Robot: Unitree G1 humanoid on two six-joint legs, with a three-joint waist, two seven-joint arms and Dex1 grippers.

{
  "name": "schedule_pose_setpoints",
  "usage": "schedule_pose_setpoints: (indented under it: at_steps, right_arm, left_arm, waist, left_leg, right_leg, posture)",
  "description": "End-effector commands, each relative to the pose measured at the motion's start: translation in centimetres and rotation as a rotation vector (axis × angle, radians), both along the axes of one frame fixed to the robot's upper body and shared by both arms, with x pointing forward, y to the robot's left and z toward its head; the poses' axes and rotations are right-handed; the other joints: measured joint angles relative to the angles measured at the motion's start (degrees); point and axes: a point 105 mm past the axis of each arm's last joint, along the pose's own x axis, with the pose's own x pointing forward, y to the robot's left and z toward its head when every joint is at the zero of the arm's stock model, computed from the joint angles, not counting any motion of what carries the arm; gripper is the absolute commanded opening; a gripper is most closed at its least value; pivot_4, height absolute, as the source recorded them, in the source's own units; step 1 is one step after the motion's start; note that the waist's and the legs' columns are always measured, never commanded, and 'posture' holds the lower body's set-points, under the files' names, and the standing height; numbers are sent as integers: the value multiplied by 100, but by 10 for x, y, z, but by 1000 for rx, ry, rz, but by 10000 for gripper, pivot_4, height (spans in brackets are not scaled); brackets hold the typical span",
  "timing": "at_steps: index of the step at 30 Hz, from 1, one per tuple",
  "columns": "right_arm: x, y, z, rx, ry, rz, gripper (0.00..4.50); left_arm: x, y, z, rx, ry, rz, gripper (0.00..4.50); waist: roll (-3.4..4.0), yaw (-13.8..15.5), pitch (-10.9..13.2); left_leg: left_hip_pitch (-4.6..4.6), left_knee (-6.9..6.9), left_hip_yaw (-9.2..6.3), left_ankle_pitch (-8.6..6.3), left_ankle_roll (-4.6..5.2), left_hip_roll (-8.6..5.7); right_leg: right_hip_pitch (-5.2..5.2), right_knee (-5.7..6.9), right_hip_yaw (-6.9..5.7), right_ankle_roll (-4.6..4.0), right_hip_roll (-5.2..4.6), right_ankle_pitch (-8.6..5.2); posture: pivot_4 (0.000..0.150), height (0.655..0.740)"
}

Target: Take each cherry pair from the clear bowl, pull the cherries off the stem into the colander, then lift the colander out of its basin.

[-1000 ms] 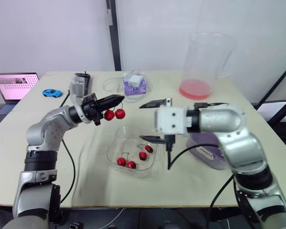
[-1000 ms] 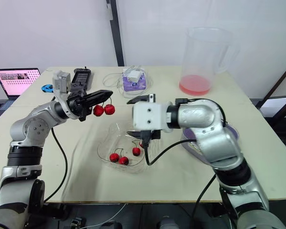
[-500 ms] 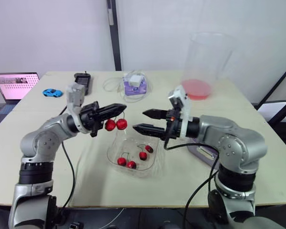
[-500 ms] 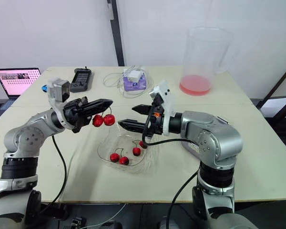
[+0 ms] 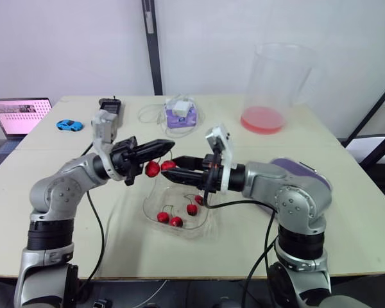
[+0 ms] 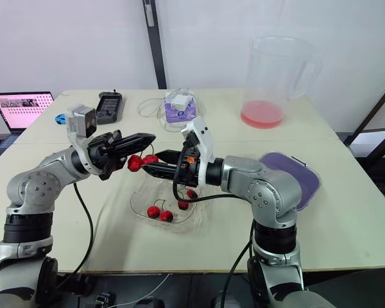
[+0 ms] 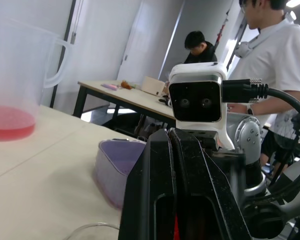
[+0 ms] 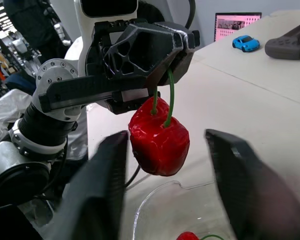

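The cherry pair (image 5: 159,167) is held by its stem in the closed left gripper (image 5: 167,145), above the far left rim of the clear bowl (image 5: 149,206). The right gripper (image 5: 176,167) is about half open, with one finger on each side of the cherries. The purple colander (image 5: 300,170) lies well to the right. If the cherries are pulled off here, they would likely be dropped into the bowl or onto the table (image 5: 115,247). The stem may also be dragged from the left gripper.

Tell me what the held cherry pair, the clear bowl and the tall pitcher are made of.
Cherry pair: likely imitation, glossy moulded plastic; the skin looks faceted, the stems uniformly green.
Clear bowl: thin transparent plastic, probably; wavy rim, table visible through it.
Tall pitcher: clear rigid plastic, apparently; moulded handle, red contents showing through.
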Motion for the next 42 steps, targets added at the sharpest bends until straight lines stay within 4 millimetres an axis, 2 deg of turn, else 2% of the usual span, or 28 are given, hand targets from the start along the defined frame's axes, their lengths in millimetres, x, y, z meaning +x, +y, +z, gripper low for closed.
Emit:
schedule_pose_setpoints:
  at_steps: [1,9,11,15,22,25,30,34,38,42]
  right_arm:
    - [-7,5,13,35,-46,33,26266]
    - [-5,8,12,42,-43,18,26266]
    - [-5,7,12,43,-40,15,21480]
    - [-5,7,12,39,-41,19,5280]
    - [-7,2,9,25,-26,29,5280]
    - [-8,-2,2,-14,-8,42,5280]
    - [-22,-9,-19,-141,37,125,5280]
    - [-22,-13,-23,-154,59,120,5280]
    - [-19,-29,-10,-123,36,80,5280]
    - [-2,-81,16,-174,-52,-72,5280]
  left_arm:
    - [-5,-1,9,-5,-49,-9,0]
    - [-4,-1,7,2,-54,-6,0]
    - [-3,-1,8,2,-55,-8,0]
    - [-3,-1,9,4,-59,-10,0]
    - [-2,-1,9,5,-61,-6,0]
    - [-1,-1,9,4,-64,-4,0]
    - [-2,-4,8,-5,-60,-17,0]
    - [-3,-6,6,-9,-57,-24,0]
    - [-2,-3,5,-12,-54,-16,0]
    - [-2,-3,4,-15,-49,-11,0]
  waist:
    - [0,1,0]
    - [0,1,0]
    - [0,2,0]
    - [0,4,0]
    - [0,6,0]
    - [0,7,0]
    - [0,7,0]
    - [-1,4,0]
    - [-1,21,1]
    - [0,118,4]
  left_leg:
    - [0,0,0,0,0,0]
    - [0,0,0,0,0,0]
    - [0,0,0,0,0,0]
    - [0,0,0,0,1,0]
    - [0,-1,0,-1,1,0]
    - [0,-1,0,-1,1,0]
    - [0,-1,0,-2,3,0]
    - [-1,-1,0,-3,5,0]
    - [-1,-1,0,-3,5,0]
    - [-5,3,2,-3,5,-2]
  right_leg:
    - [0,0,0,0,0,0]
    - [0,-1,0,0,0,0]
    - [0,-1,0,0,0,0]
    - [0,-2,0,0,0,0]
    - [0,-3,0,0,0,0]
    - [1,-4,0,0,0,0]
    - [1,-7,0,0,0,0]
    - [1,-7,0,0,1,0]
    - [1,-8,1,1,1,0]
    - [3,-12,0,1,-3,0]
  posture:
    - [1500,7332]
    - [1500,7332]
    - [1500,7332]
    - [1500,7332]
    - [1500,7332]
    - [1500,7332]
    - [1500,7332]
    - [1500,7332]
    - [1500,7332]
    - [1500,7332]
